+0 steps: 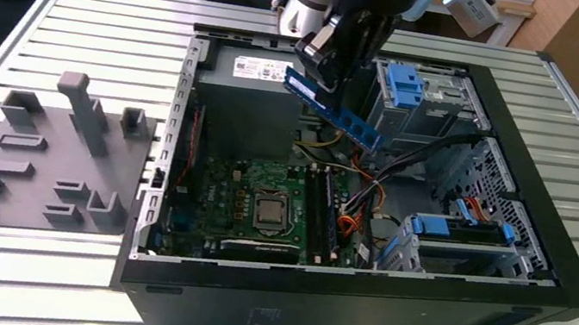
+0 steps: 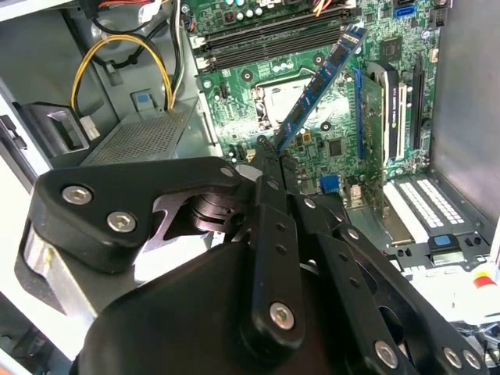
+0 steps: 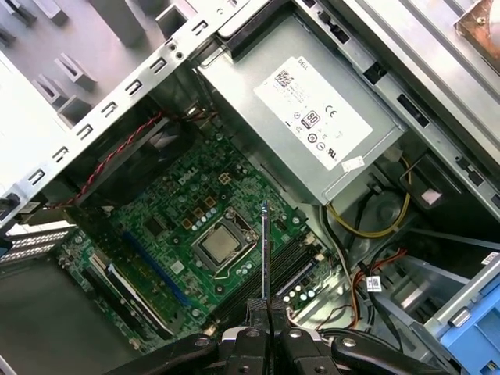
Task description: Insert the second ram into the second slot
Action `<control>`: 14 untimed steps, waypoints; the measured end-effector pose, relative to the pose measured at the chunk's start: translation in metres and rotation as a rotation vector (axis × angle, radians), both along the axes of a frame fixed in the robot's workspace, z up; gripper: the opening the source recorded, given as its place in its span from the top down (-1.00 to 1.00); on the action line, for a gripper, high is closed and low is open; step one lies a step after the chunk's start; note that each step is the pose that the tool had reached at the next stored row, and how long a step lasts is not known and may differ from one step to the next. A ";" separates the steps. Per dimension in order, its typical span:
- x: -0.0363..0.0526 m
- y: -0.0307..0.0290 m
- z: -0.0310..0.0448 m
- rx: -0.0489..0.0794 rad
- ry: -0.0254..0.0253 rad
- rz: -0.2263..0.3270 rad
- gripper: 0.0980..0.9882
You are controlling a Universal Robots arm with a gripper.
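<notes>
My gripper [image 1: 325, 70] is shut on the second ram [image 1: 335, 110], a long blue stick with dark chips. It hangs tilted in the air over the open computer case, above the motherboard [image 1: 249, 200]. In the second wrist view the ram [image 2: 316, 84] slants out from my gripper [image 2: 273, 160] toward the dark memory slots [image 2: 269, 37]. In the first wrist view the ram [image 3: 265, 246] shows edge-on above my gripper [image 3: 266, 312], with the memory slots [image 3: 291, 273] beneath it. The ram is well apart from the slots [image 1: 323, 207].
The black case [image 1: 554, 257] stands on a slatted metal table [image 1: 104, 11]. Inside are a power supply [image 1: 263, 71], a CPU socket [image 1: 270, 210], loose cables [image 1: 359, 200] and blue drive-bay latches [image 1: 406, 85]. A grey fixture tray [image 1: 46, 159] lies at the exterior view's left.
</notes>
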State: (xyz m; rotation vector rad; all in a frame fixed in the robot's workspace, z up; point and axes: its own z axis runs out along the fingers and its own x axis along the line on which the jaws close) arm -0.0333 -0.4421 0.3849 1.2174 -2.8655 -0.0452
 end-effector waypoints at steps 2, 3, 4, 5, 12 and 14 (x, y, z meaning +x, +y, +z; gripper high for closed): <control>0.0000 0.0000 0.0000 0.000 0.0000 -0.004 0.94; 0.0000 0.0000 0.0000 0.000 0.0000 -0.007 0.94; 0.0000 0.0000 0.0000 0.000 0.0000 -0.010 0.94; 0.0000 0.0000 0.0000 0.000 0.0000 -0.013 0.94; 0.0000 0.0000 -0.0001 0.000 0.0000 -0.065 0.94; 0.0000 0.0000 -0.0001 0.000 0.0000 -0.084 0.94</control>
